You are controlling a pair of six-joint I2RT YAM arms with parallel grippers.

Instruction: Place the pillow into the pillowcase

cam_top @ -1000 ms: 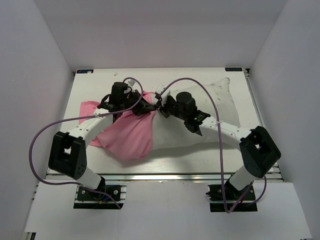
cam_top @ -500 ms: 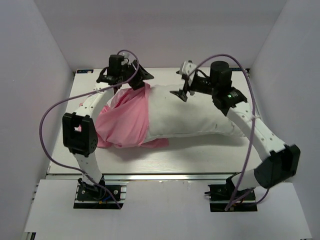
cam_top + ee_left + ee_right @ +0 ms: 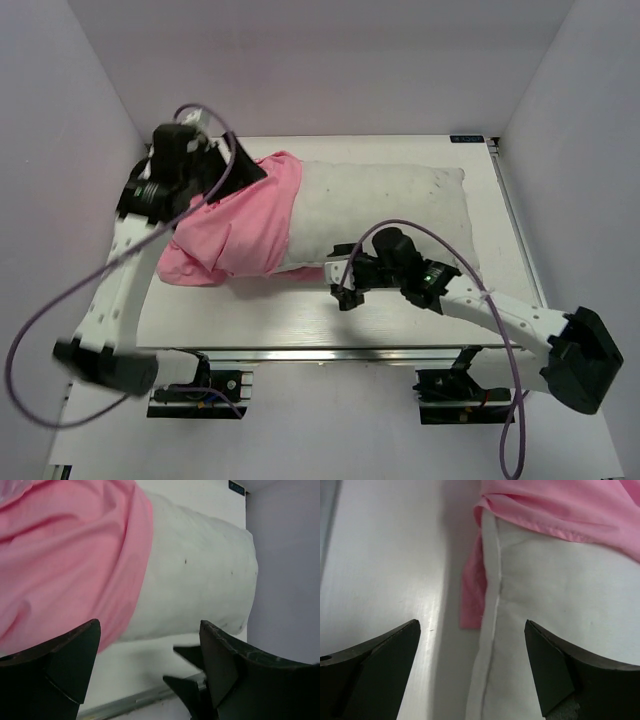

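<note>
Seeing pillow [image 3: 390,215] lying lengthwise left-to-right, left end sitting inside pillowcase [image 3: 240,225], bare end pointing right; left gripper [image 3: 148,630] and right gripper [image 3: 470,625] both gaping, grasping nothing.

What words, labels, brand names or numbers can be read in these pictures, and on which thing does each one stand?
No text can be read in any view.
Small blue label at the far right corner of the table: too small and blurred to read.
Pillow: only scattered dark specks, no letters.
Pillowcase: no print visible.
</note>
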